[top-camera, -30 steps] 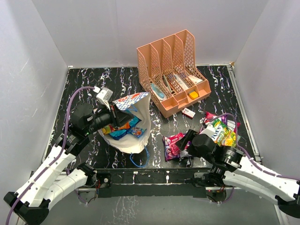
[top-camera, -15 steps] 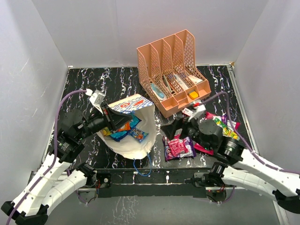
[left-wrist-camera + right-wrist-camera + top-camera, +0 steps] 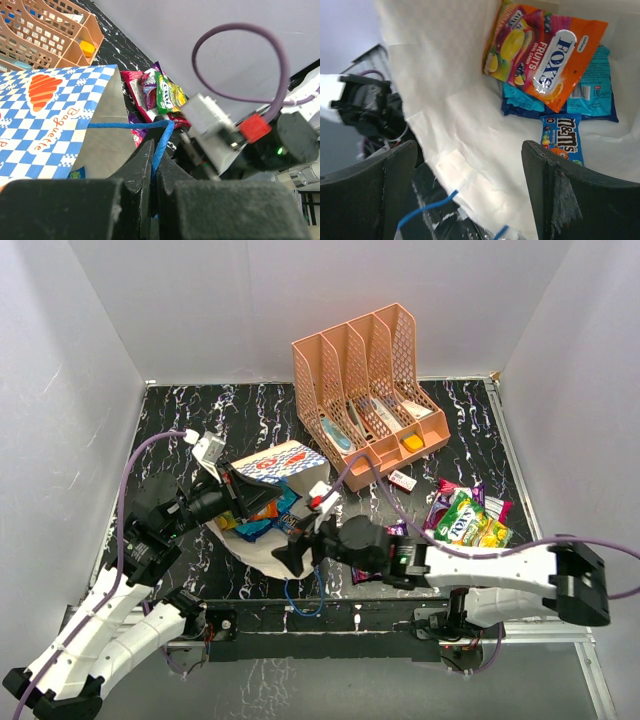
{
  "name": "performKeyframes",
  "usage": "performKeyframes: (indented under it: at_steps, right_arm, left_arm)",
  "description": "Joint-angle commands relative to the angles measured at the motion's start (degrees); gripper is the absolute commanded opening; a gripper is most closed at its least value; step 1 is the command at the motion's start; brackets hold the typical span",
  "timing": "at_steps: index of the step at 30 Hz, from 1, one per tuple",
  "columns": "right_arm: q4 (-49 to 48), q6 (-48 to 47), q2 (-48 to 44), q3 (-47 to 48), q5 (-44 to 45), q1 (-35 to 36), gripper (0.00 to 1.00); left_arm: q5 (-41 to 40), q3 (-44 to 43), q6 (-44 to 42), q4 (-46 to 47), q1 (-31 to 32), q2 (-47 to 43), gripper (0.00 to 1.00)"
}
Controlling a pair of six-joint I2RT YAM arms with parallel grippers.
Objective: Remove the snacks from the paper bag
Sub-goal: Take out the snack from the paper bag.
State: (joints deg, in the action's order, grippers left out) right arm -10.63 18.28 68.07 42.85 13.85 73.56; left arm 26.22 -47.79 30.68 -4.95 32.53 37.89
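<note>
Pinching a thin blue cord handle [image 3: 161, 131] between its closed fingers, the left end effector [image 3: 154, 153] is holding up the printed side of the cream paper bag with blue-white checks and an orange motif [image 3: 278, 464]. The bag is lying on the black, white-veined tabletop [image 3: 190, 410], left of centre, with its mouth gaping toward the right arm.

The right end effector [image 3: 469, 146] is hovering at that mouth with its fingers spread wide and nothing between them. Whether either finger is touching the paper is hard to judge from these angles.

Inside the bag, a glossy orange-red foil fruit-sweet packet [image 3: 545, 52] is lying partly over a blue foil packet [image 3: 596, 96]. A smaller blue chocolate-candy packet [image 3: 560, 142] is resting just in front of them on the pale paper lining.

Outside the bag, well to the right, a green-yellow foil packet [image 3: 468, 520] is lying flat on the tabletop, with a magenta-red foil packet [image 3: 445, 490] showing from under its far edge.

A peach mesh plastic file organizer [image 3: 372, 360] is standing at the back of the tabletop, apart from the bag, with small items in its slots.
</note>
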Motion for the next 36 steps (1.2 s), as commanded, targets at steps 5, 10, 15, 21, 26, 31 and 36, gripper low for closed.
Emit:
performKeyframes:
  at_steps: [5,10,15,21,26,31,36]
  right_arm:
    - [-16.5,-2.1,13.6,5.6,22.5,1.6,0.87]
    - [-12.5,-1.8,20.0,7.4,23.7,1.4,0.88]
    - [-9.8,-2.7,21.0,6.7,16.1,-2.5,0.88]
    - [-0.6,-9.7,25.2,11.4,12.9,-3.1,0.91]
    - [-5.2,-3.3,27.5,12.2,18.4,-3.5,0.92]
    - [-13.7,8.3,31.4,13.8,20.9,-3.9,0.92]
    - [-14.7,12.9,38.5,19.0,23.6,-4.2,0.96]
  left_arm:
    - [2.2,-1.2,-0.2,1.7,0.3,-0.6,0.00]
    - [3.5,0.9,1.4,4.0,0.3,-1.6,0.00]
    - [4.7,2.2,2.4,4.9,0.2,-2.0,0.00]
    - [5.1,2.0,1.6,4.6,0.2,-1.9,0.00]
    - [5.4,2.5,2.7,6.1,0.2,-2.0,0.00]
    - [5.1,2.4,2.9,5.9,0.2,-2.2,0.00]
    - [5.5,2.5,2.9,5.3,0.2,-2.5,0.00]
